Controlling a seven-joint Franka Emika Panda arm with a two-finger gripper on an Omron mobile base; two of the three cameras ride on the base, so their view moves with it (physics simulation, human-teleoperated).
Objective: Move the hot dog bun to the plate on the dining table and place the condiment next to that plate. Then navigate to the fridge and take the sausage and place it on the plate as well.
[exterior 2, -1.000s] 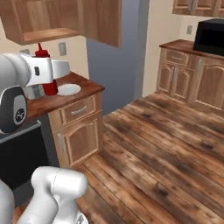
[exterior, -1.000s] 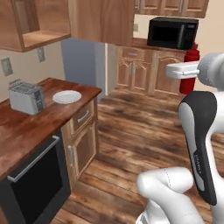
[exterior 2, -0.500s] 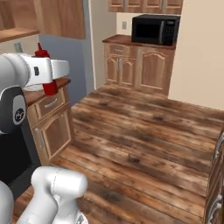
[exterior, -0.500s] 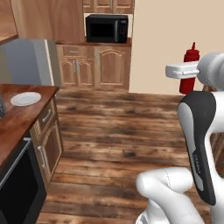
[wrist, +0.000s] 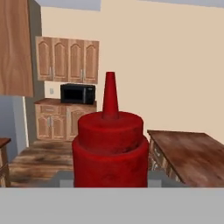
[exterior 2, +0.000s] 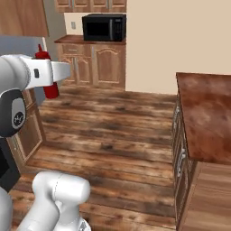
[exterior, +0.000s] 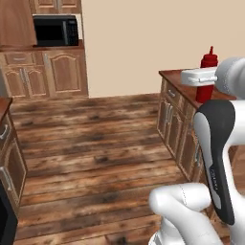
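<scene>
A: What's the hand (exterior: 205,82) doing?
B: Grasping the condiment (exterior: 207,76), a slim red bottle with tapered cap, upright in the air.
A: Room around?
B: Open wood floor (exterior: 91,143); a reddish-brown bench (exterior 2: 205,117) edge just right.

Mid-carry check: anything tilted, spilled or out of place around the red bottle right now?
Nothing stands out. The condiment bottle sits upright in the gripper, cap on, with no spill visible on the wood floor or the countertop.
</scene>
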